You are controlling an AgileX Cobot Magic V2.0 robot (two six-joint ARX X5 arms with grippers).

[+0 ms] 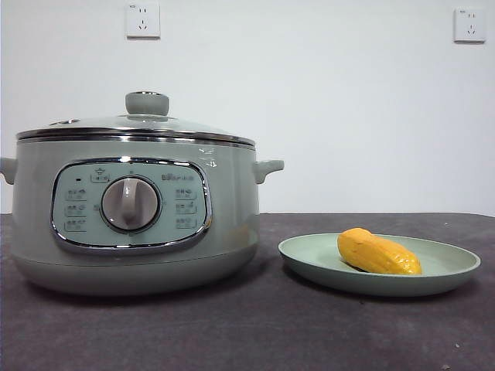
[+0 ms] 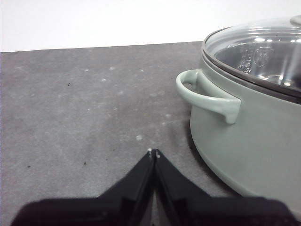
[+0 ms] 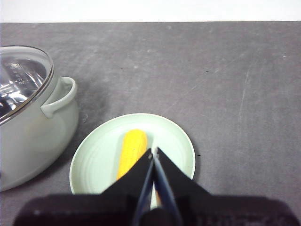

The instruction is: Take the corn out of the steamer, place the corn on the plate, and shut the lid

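Corn is lying on the plate beside the lidded steamer; both grippers' jaws are pressing together, holding nothing.

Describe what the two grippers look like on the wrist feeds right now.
Both look alike. The left gripper and the right gripper each have two matte black jaws, broad at the base and tapering to a narrow point, with small pale specks at the tips. No cables, labels or markings show on either.

Bright even light; glare on glass lid; soft shadow beside steamer.
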